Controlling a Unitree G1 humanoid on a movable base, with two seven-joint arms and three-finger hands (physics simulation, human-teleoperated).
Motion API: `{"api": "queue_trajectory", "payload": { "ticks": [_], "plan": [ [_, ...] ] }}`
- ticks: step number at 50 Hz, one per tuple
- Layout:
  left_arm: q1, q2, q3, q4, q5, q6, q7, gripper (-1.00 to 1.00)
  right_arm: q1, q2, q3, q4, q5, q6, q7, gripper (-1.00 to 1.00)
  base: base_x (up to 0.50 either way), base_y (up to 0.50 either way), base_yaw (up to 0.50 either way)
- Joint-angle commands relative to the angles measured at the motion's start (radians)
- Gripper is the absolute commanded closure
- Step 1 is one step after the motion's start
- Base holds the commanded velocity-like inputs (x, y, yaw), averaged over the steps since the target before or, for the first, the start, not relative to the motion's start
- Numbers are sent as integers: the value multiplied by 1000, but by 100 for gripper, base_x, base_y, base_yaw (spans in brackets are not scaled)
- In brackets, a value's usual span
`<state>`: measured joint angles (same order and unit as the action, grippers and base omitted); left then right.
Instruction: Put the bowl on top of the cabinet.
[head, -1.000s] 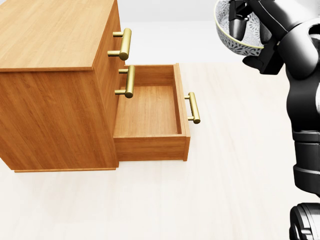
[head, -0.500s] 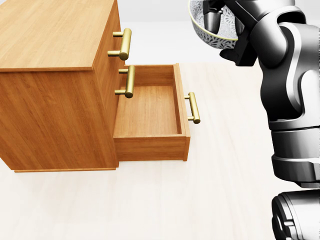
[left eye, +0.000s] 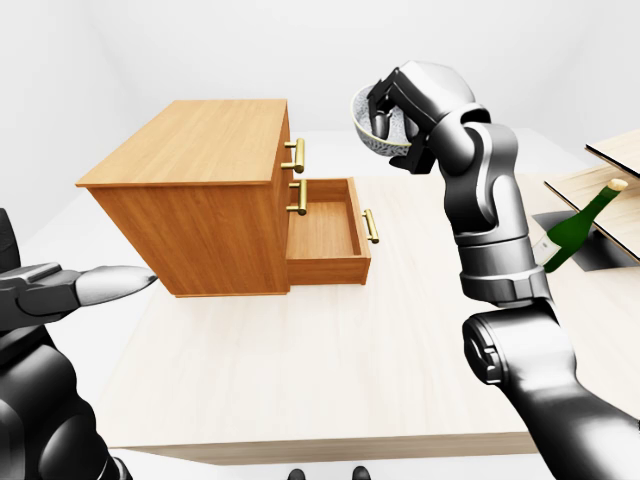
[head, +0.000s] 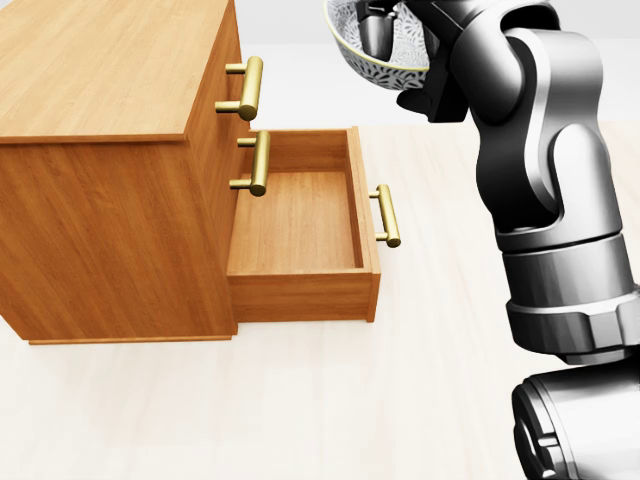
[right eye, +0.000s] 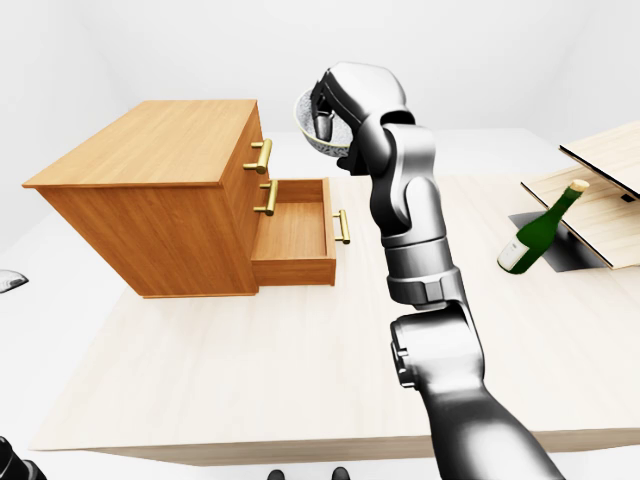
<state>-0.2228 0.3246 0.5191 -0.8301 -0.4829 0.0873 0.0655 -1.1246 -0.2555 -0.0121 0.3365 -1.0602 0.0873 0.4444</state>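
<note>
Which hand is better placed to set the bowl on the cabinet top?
Right. The right hand grips the bowl, raised above the open drawer beside the cabinet; the left hand is low and empty at the left-eye view's edge.

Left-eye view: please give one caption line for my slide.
Right hand holds the bowl raised to the right of the wooden cabinet, whose lower drawer stands open.

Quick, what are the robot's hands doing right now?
Right hand: closed on the bowl.
Left hand: open, holding nothing.
</note>
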Motion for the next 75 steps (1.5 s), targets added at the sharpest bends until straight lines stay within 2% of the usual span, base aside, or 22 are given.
{"api": "queue_trajectory", "payload": {
  "ticks": [1,19,35,49,75],
  "plan": [
    [2,-2,-4,2,4,0,-2,-100,-24,32,7,-5,-21,0,-14,100,0,0,0],
    [-3,1,1,-3,-3,0,3,-100,-58,89,32,41,-37,0,-34,100,0,0,0],
    [-2,1,-2,-8,-3,0,6,-100,-80,155,54,-4,-63,0,11,100,0,0,0],
    [-6,3,3,-10,-9,0,7,-100,-126,203,72,41,-80,0,-1,100,0,0,0],
    [-10,12,15,-19,-38,0,22,-100,-261,272,87,272,-71,0,-108,100,0,0,0]
  ]
}}
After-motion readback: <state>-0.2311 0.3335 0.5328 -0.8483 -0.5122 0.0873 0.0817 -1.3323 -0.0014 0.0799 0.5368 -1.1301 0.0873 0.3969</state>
